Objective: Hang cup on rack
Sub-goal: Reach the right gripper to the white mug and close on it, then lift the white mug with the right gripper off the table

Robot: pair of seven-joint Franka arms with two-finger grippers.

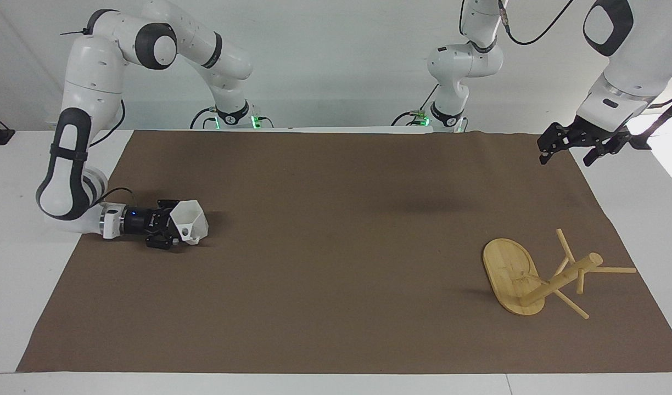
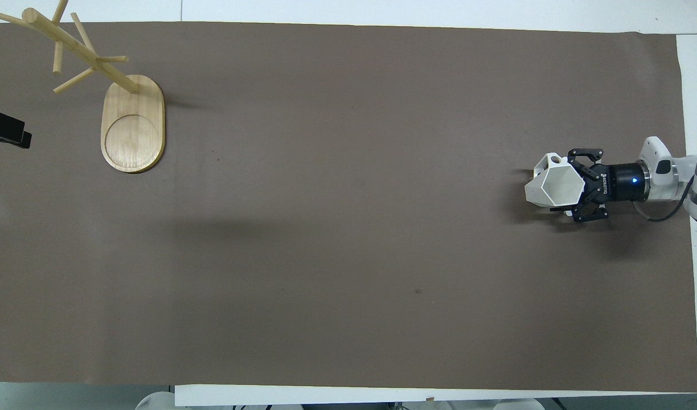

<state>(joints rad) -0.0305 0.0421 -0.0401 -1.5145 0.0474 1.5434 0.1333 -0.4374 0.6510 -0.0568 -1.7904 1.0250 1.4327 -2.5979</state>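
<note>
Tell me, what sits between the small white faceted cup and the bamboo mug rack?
Nothing: in the overhead view only bare brown mat lies between cup and rack.

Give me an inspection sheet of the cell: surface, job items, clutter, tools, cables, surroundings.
Surface: brown mat on a white table, flat.
Cup: white, on its side at the right arm's end.
Rack: bamboo, upright on its oval base at the left arm's end, pegs bare.
Clutter: nothing seen.
Right tool: low at the mat, open, fingers either side of the cup, not yet closed.
Left tool: open, raised over the mat's edge, waiting.
Cables: black leads at both arm bases and along the arms, off the mat.
Surroundings: plain white wall.
</note>
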